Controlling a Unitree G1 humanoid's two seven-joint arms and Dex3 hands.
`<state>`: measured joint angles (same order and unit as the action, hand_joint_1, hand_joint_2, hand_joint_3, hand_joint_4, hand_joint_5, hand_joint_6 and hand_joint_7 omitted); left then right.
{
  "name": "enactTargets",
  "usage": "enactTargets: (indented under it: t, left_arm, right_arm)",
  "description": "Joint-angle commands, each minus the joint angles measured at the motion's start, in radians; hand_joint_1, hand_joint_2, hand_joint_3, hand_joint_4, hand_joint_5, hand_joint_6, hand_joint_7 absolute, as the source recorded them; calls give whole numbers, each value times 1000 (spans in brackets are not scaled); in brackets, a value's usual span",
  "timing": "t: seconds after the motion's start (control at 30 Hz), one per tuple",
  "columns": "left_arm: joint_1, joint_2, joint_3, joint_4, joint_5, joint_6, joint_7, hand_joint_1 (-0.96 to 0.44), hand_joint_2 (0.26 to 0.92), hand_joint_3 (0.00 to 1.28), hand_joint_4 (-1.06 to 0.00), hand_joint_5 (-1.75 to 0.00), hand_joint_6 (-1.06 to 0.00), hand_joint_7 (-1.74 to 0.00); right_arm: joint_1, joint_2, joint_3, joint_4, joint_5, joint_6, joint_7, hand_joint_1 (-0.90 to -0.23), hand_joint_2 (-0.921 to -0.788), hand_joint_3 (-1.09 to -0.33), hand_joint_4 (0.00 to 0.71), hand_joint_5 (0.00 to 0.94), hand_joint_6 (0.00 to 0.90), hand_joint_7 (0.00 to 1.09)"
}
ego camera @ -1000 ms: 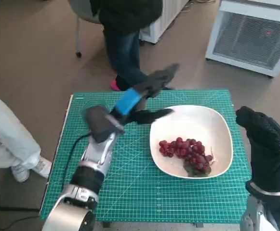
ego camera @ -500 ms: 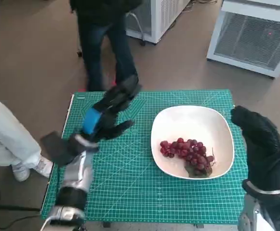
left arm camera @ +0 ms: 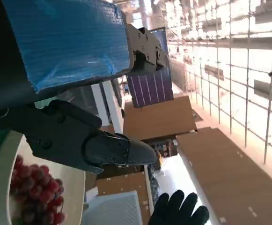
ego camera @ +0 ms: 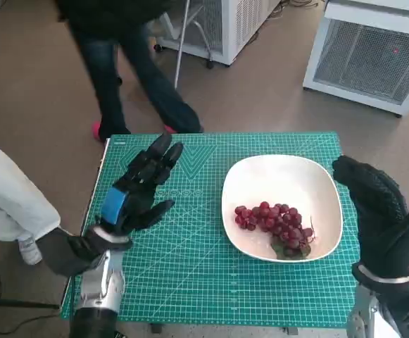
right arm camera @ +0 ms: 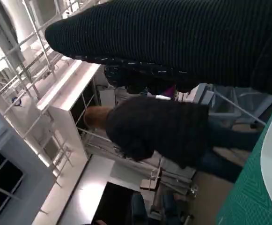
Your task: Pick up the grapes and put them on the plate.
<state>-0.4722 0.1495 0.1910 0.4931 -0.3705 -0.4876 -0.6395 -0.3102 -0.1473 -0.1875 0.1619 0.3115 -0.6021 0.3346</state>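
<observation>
Grapes (ego camera: 274,222) lying in white plate (ego camera: 283,176), toward its near side, same spot as a second ago. Left hand (ego camera: 137,189) drawn back since then: was up beside plate's far-left rim, now over bare green mat (ego camera: 190,274) on table's left half, well apart from plate, fingers spread and holding nothing. Right hand (ego camera: 376,204) shifted only slightly, raised just off plate's right rim, fingers loosely apart, empty. Person (ego camera: 116,63) beyond far edge stepped toward the left.

Dark red bunch, many small round berries packed together, greenish stem piece at its near end; also seen blurred in left wrist view (left arm camera: 35,192).

Open mat between left hand and plate, and along near edge. Plate close to table's right edge.
</observation>
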Motion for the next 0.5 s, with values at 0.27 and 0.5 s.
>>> enactTargets:
  t: [0.27,0.5]
  left_arm:
    - [54,-23,2,-115,-45,50,29,-324,921,182,-73,0,-193,0]
    - [57,-37,-2,-127,-45,41,31,-302,921,177,-9,1,-142,0]
  right_arm:
    - [8,-17,1,7,7,30,19,-500,-921,-530,474,2,191,583]
    - [4,-19,-1,9,9,35,26,-503,-921,-531,476,2,189,584]
